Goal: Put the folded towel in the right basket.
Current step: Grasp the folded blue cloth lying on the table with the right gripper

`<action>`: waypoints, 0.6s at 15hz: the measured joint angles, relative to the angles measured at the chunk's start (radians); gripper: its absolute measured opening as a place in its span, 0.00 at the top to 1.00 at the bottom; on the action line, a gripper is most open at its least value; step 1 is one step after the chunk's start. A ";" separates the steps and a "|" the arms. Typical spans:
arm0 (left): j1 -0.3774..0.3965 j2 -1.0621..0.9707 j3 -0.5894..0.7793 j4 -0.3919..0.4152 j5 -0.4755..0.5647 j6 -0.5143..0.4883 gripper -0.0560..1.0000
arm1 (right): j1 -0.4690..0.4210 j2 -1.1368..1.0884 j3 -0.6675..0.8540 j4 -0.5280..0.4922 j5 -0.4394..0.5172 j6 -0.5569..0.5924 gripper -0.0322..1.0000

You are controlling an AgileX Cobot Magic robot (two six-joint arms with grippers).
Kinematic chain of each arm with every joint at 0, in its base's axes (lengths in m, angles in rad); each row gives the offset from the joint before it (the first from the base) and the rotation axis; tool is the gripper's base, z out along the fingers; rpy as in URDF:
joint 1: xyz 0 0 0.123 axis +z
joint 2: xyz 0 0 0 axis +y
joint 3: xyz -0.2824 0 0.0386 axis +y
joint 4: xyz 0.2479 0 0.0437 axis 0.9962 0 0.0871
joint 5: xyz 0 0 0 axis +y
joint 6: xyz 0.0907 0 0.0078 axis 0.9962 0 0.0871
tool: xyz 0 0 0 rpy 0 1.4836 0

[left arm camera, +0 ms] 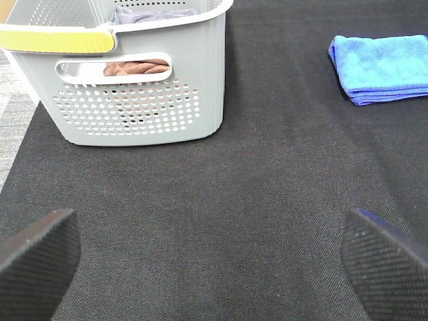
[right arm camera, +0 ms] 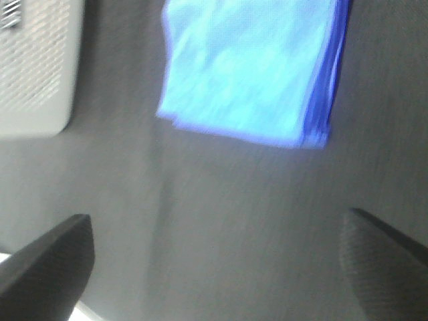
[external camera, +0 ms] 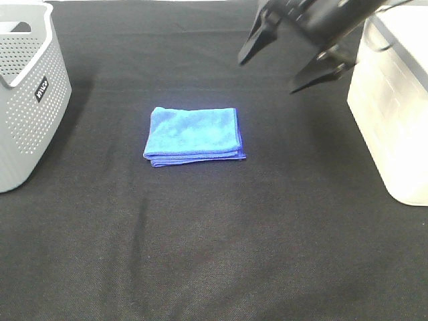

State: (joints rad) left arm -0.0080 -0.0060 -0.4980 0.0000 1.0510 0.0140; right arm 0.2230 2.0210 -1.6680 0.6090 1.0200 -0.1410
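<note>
A folded blue towel [external camera: 194, 136] lies flat on the black cloth near the middle. It also shows in the left wrist view [left arm camera: 383, 67] and, blurred, in the right wrist view [right arm camera: 254, 67]. The right basket [external camera: 394, 100] is white and stands at the right edge. My right gripper [external camera: 271, 77] is open and empty, in the air up and right of the towel, near the basket. My left gripper [left arm camera: 214, 257] is open and empty, high over bare cloth, out of the high view.
A grey perforated basket [external camera: 27, 93] stands at the left edge; in the left wrist view [left arm camera: 134, 73] it holds brown and grey cloths. The black cloth [external camera: 214, 254] covers the whole table.
</note>
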 joint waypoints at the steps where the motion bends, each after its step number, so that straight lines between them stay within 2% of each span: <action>1: 0.000 0.000 0.000 0.000 0.000 0.000 0.01 | -0.007 0.083 -0.082 -0.012 0.031 0.007 0.03; 5: 0.000 0.000 0.000 0.000 0.000 0.000 0.01 | -0.016 0.370 -0.381 -0.022 0.103 0.047 0.03; 9: 0.000 0.000 0.000 0.000 0.000 0.000 0.01 | -0.016 0.507 -0.507 -0.010 0.098 0.047 0.04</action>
State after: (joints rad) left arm -0.0080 -0.0060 -0.4980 0.0000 1.0510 0.0140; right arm 0.2070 2.5280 -2.1750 0.5990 1.1180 -0.0940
